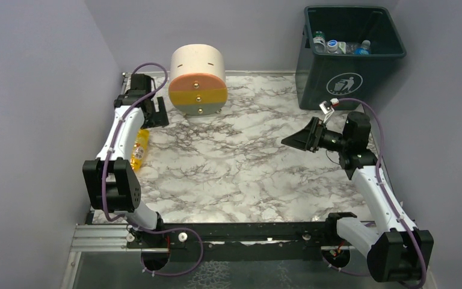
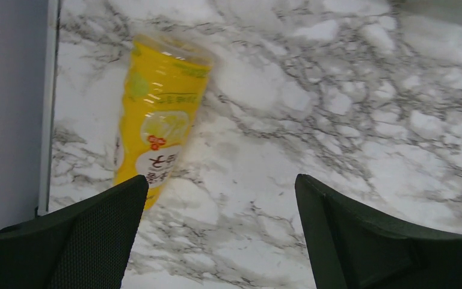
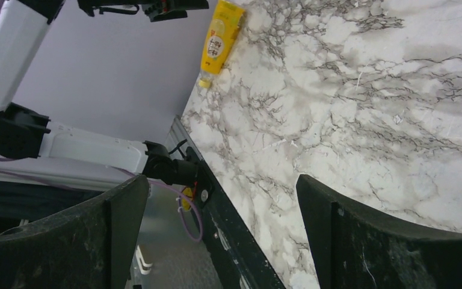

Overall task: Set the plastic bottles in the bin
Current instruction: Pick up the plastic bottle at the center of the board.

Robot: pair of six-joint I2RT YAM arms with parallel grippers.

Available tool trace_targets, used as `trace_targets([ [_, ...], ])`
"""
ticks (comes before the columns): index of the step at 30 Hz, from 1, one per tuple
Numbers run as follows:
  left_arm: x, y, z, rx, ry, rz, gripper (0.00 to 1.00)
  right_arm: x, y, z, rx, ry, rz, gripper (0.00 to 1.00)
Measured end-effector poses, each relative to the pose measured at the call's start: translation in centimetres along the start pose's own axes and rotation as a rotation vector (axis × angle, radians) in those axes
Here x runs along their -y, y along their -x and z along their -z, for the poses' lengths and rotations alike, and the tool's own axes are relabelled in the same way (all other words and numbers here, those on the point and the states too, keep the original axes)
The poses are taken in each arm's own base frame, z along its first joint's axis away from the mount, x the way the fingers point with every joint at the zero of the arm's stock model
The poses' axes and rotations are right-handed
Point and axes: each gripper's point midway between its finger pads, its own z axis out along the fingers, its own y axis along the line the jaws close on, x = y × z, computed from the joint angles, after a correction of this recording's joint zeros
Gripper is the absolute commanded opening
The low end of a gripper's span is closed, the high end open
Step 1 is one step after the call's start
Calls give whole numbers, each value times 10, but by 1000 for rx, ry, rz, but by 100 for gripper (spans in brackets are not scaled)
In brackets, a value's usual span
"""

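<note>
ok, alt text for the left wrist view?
A yellow plastic bottle lies on its side on the marble table, near the wall-side edge. The left gripper frames the bottom, black jaws wide open, one tip overlapping the bottle's end.

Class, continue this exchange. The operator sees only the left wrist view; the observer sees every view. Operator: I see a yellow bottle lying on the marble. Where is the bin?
Observer: The bin stands at the far right corner of the table, across from your yellow bottle.
Operator: Is anything in it?
Observer: Yes, several bottles lie inside.
Operator: And what is on the right side?
Observer: The right pincer is open and empty, above the right part of the table.
</note>
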Motion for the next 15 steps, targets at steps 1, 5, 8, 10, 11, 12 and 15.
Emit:
trace_targets([
  [1, -14, -4, -7, -22, 22, 10, 99, 0, 0, 0, -2, 2, 0, 96],
  [5, -57, -20, -25, -83, 87, 59, 99, -1, -2, -1, -7, 6, 2, 96],
  [8, -74, -32, -34, -118, 110, 74, 99, 0, -2, -1, -10, 5, 0, 96],
  [10, -78, -35, -43, -134, 109, 73, 99, 1, -3, -2, -15, 4, -2, 96],
  [11, -79, -37, -48, -142, 108, 73, 99, 2, -4, -3, -18, 4, -1, 96],
  [12, -79, -40, -54, -154, 104, 69, 99, 2, -4, -3, -20, 3, -1, 96],
  [15, -77, -50, -69, -190, 86, 67, 99, 3, -6, -4, -25, 2, 5, 96],
])
